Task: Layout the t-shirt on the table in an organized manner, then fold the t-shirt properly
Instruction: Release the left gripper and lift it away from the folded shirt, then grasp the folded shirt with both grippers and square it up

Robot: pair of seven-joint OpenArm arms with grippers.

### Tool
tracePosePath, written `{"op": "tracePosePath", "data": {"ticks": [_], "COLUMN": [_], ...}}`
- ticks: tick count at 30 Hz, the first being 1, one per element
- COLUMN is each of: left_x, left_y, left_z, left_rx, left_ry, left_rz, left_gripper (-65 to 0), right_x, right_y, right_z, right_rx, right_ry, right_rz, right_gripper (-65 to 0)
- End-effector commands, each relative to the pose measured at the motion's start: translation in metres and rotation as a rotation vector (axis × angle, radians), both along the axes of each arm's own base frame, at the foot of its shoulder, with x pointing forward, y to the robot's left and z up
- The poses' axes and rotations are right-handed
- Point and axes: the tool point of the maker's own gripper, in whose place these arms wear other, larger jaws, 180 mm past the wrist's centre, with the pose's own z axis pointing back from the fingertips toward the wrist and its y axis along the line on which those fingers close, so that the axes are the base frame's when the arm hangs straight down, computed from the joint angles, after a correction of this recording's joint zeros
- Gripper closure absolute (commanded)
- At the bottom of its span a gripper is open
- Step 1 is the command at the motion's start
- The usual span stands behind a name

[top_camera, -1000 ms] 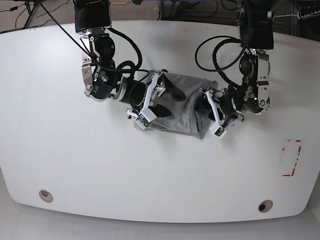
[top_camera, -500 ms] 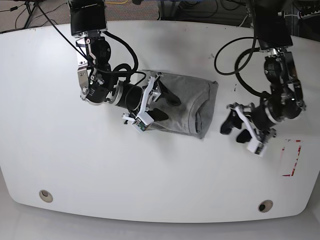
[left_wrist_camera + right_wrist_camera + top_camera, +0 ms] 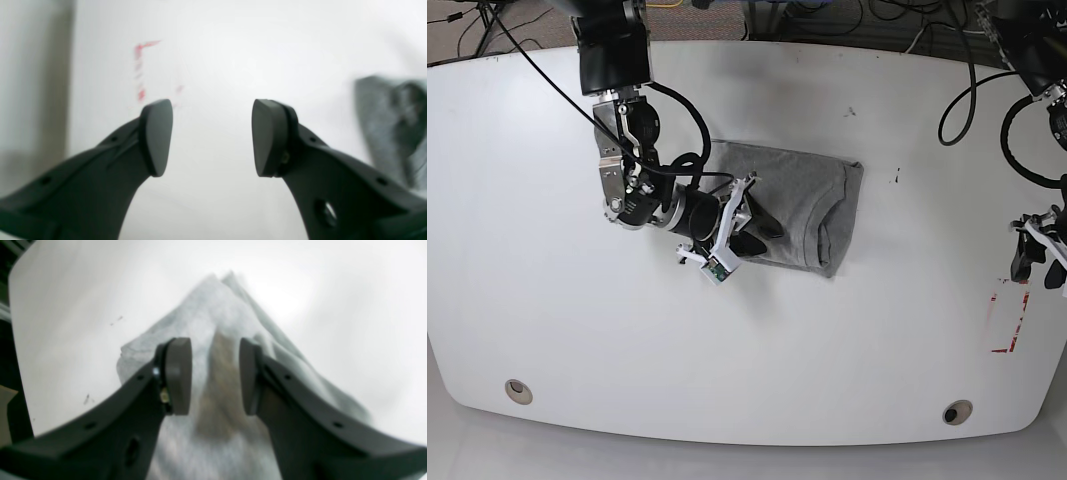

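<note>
The grey t-shirt lies folded into a compact rectangle on the white table, with a pointed corner showing in the right wrist view. My right gripper hovers over the shirt's left end. Its jaws stand partly open, with cloth seen in the gap and neither pad clearly pressing it. My left gripper hangs at the table's right edge, well away from the shirt. It is open and empty, and the shirt's edge shows far to its right.
A red tape rectangle marks the table below the left gripper and shows blurred as red tape in the left wrist view. Two round grommets sit near the front edge. Black cables hang behind both arms.
The left arm has drawn away from the shirt's right end to the table's right edge. The right gripper's jaws have narrowed over the shirt's left end.
</note>
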Motion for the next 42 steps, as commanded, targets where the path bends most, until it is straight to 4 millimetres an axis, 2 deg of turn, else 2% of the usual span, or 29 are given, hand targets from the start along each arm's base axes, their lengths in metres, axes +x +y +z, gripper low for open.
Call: {"op": "tracePosePath", "data": {"ticks": [1, 7, 9, 11, 13, 18, 22, 26, 31, 34, 37, 42], "left_x": [0.000, -0.014, -0.016, -0.015, -0.013, -0.010, -0.004, -0.008, -0.007, -0.010, -0.016, -0.021], "left_y": [0.007, -0.007, -0.014, -0.030, -0.046, -0.091, -0.148, -0.201, -0.256, -0.279, -0.294, -0.304], "left_z": [0.021, 0.015, 0.015, 0.007, 0.001, -0.016, -0.028, -0.046, -0.061, -0.073, -0.087, -0.109], "left_rx": [0.042, 0.118, 0.127, 0.114, 0.104, 0.065, 0.012, -0.021, 0.023, 0.058, 0.068, 0.073], "left_ry": [-0.051, -0.027, -0.029, -0.017, -0.006, 0.015, 0.028, 0.058, 0.080, 0.106, 0.145, 0.213], "left_rz": [-0.013, -0.102, -0.119, -0.155, -0.197, -0.303, -0.434, -0.531, -0.605, -0.627, -0.640, -0.638], "left_gripper": [-35.3, -35.3, -35.3, -35.3, -35.3, -35.3, -35.3, -35.1, -35.1, -35.1, -35.1, -35.1], "right_x": [0.019, 0.028, 0.029, 0.030, 0.032, 0.035, 0.032, 0.031, 0.035, 0.033, 0.032, 0.032], "right_y": [-0.001, -0.008, -0.009, -0.009, -0.009, -0.018, -0.023, -0.049, -0.085, -0.094, -0.095, -0.094], "right_z": [0.005, -0.024, -0.030, -0.028, -0.022, 0.012, 0.041, 0.050, 0.044, 0.031, 0.022, 0.008], "right_rx": [0.027, 0.051, 0.058, 0.066, 0.069, 0.005, -0.062, -0.139, -0.184, -0.197, -0.196, -0.173], "right_ry": [-0.036, 0.007, 0.012, 0.005, -0.010, -0.103, -0.175, -0.211, -0.186, -0.147, -0.120, -0.082], "right_rz": [-0.032, -0.085, -0.097, -0.102, -0.097, -0.061, -0.028, -0.059, -0.128, -0.135, -0.139, -0.149], "right_gripper": [-21.9, -21.9, -21.9, -21.9, -21.9, -21.9, -21.7, -21.7, -21.7, -21.7, -21.7, -21.6]}}
